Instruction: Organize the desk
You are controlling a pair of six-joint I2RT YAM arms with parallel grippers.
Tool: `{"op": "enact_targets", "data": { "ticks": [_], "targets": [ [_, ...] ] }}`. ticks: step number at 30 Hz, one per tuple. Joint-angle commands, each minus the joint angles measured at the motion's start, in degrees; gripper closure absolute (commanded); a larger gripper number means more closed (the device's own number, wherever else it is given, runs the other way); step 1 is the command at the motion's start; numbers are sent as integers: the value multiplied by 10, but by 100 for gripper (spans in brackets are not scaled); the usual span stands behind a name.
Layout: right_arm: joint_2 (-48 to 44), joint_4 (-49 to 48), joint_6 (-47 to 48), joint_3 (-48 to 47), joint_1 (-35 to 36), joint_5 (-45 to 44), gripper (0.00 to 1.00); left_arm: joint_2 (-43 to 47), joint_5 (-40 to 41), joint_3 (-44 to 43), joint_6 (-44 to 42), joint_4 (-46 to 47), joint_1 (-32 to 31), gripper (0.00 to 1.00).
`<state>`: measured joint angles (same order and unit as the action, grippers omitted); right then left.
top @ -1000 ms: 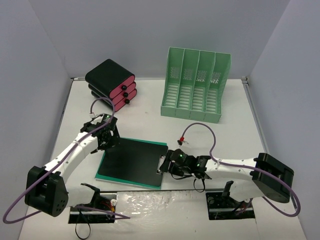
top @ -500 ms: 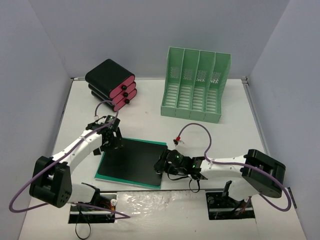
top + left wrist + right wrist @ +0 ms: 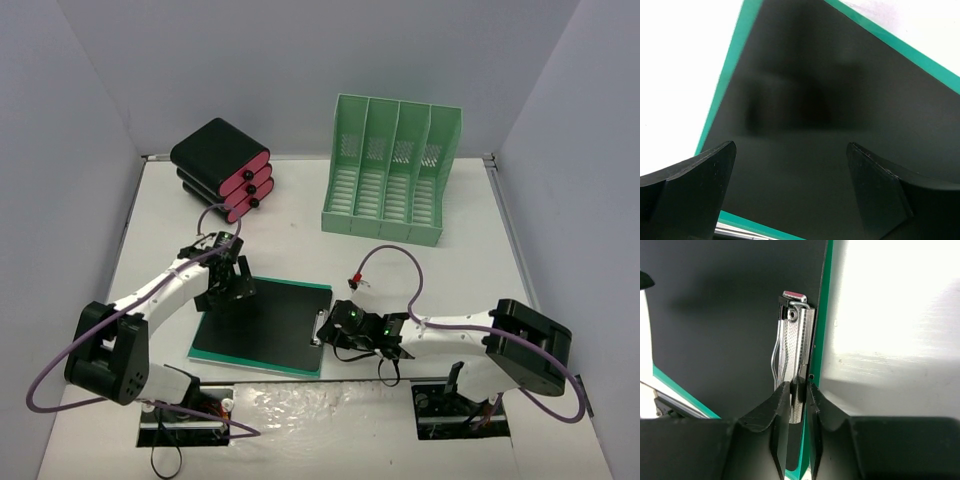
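Worktop was white and filled the top view between the walls, carrying everything. A black clipboard with a green rim lay flat at lower centre-left, just ahead of the arm bases. Its long axis ran roughly left-right in the frame, slightly skewed, with the metal clip on its right short edge.

Right fingers were together, clamped on the near end of that clip. The wrist view showed the clip's metal pinched between them at the board's green edge. From this grip the whole board stretched away to the picture left.

Left fingers were wide apart and held nothing. They hung over the board's upper-left corner, and the wrist view showed only black surface and green rim between them. Contact with the board: cannot tell.

The mint-green file rack stood upright at upper right of centre, well apart from the board, up and to the right of the clip. A stack of black and pink cases sat at upper left.

Judgement: the step in hand was a grasp on the clip end, likely to carry the board to the rack. The right arm was nearer both clip and rack. The board's long body would hang off a narrow pinch, so it could swing or slip when raised. The left fingers sat at the far end, placed to steady it.
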<state>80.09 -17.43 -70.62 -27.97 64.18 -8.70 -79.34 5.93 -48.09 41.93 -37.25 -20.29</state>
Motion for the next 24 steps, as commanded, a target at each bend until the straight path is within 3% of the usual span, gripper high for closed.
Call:
{"op": "enact_targets", "data": {
  "ticks": [1, 6, 24],
  "targets": [
    [-24, 14, 2, -29, 8, -31, 93, 4, -8, -12, -12, 19, -3, 9],
    [-42, 34, 5, -35, 9, -41, 100, 11, -4, -22, -21, 11, -3, 9],
    [-169, 157, 58, -114, 12, -115, 100, 74, 70, -173, -82, -74, -4, 9]
  ]
}}
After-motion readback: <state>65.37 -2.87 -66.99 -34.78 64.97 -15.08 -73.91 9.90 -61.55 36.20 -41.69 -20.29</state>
